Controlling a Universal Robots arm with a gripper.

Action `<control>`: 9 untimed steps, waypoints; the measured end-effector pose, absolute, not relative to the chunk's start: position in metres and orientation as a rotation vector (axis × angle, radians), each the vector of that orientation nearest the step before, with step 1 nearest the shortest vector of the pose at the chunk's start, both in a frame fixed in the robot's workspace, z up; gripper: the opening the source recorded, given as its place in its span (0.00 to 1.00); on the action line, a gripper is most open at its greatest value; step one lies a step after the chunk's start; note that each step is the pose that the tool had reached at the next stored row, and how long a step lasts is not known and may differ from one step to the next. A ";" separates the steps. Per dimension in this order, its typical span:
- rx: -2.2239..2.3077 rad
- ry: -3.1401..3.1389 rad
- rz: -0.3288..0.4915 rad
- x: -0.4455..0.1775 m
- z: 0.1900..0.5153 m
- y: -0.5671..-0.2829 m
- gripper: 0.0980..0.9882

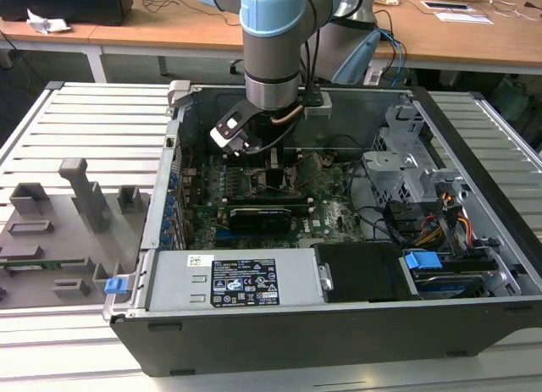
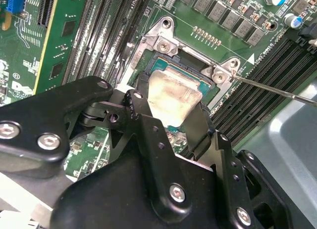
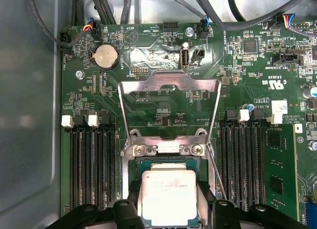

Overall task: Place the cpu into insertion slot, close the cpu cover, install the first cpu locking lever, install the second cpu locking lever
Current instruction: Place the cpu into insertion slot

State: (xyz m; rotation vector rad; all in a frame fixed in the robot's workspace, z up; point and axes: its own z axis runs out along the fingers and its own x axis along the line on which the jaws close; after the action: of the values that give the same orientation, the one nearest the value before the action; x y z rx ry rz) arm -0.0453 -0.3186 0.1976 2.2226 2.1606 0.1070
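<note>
robot gripper [image 2: 171, 104] pinching the cpu [image 3: 168, 195] by two edges, at the insertion slot [image 3: 168, 163], cpu cover [image 3: 168, 83] flipped open; placing step in hand, likely needing square alignment before release.

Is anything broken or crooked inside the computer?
Nothing looks broken or spilled. The cover is flipped open, and the gripper holds the cpu at the slot, where it looks lined up.
</note>
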 end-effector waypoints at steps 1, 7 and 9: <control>2.223 2.161 0.107 -0.045 0.198 -0.319 0.48; 2.223 2.161 0.107 -0.045 0.199 -0.319 0.56; 2.223 2.161 0.108 -0.045 0.201 -0.319 0.56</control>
State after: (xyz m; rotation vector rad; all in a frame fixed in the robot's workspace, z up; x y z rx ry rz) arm -0.0453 -0.3186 0.2008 2.2228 2.1608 0.1076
